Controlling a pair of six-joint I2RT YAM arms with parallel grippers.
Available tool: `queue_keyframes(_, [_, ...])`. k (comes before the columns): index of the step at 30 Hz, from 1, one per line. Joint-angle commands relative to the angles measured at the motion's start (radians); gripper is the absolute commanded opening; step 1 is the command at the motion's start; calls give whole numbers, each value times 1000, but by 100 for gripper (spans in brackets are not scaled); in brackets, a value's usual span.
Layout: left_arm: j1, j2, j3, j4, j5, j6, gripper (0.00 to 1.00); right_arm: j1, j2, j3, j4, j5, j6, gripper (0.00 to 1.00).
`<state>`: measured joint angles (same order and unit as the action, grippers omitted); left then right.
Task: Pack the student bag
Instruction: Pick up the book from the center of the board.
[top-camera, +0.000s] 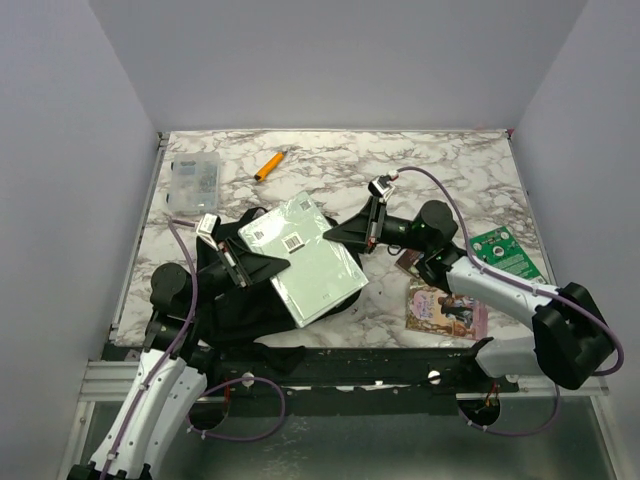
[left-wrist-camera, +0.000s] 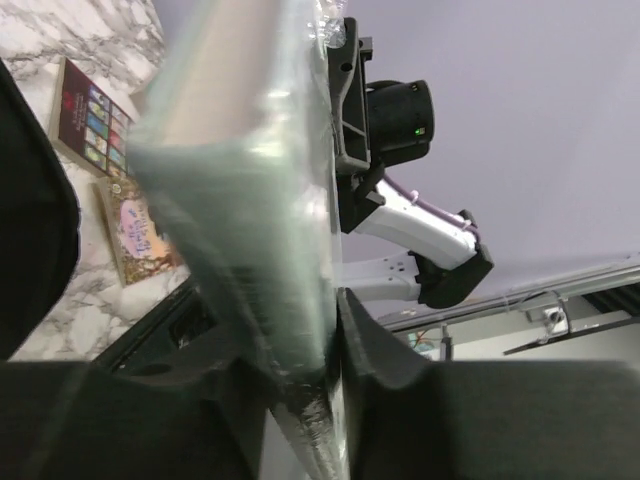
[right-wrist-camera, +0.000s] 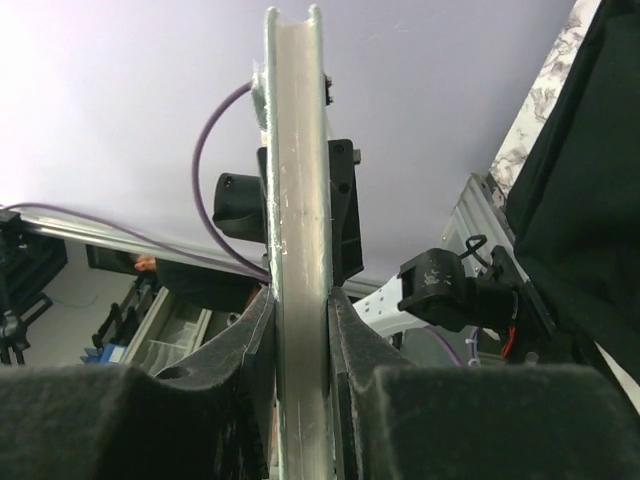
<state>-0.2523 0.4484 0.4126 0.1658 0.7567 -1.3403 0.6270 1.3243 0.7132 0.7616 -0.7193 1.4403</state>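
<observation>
left gripper (top-camera: 275, 268) and right gripper (top-camera: 335, 234) each clamp the wrapped book (top-camera: 310, 255) over the student bag (top-camera: 232, 305), so i'd lower both ends together.

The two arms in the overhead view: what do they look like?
The left arm and right arm have white shells between chunky black joints, each trailing a purple cable. The left tool and right tool are black, wedge-shaped, two-fingered, each topped by a small white box.
</observation>
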Motion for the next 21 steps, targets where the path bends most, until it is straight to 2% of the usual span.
queue_keyframes(1, [4,-60,-14,58,-44,-53,24,27,3,44,74,7,13,1])
queue_keyframes(4, [4,-74,-4,59,-49,-62,11,45,-13,42,44,44,-6,4])
queue_keyframes(6, [4,-72,9,58,-50,-65,3,59,-37,24,24,95,-11,13])
queue_keyframes(9, [4,-71,29,58,-67,-63,0,88,-77,-13,15,183,-2,34])
queue_keyframes(12, [3,-61,57,58,-100,-55,0,121,-131,-70,16,296,18,63])
queue_keyframes(15, [4,-54,88,59,-145,-35,0,177,-188,-101,-13,416,-1,82])
queue_keyframes(17, [4,-53,98,58,-181,-22,0,227,-204,-95,-51,474,-28,99])
queue_keyframes(21, [4,-48,104,58,-230,-9,0,335,-205,-111,-18,582,-32,100])
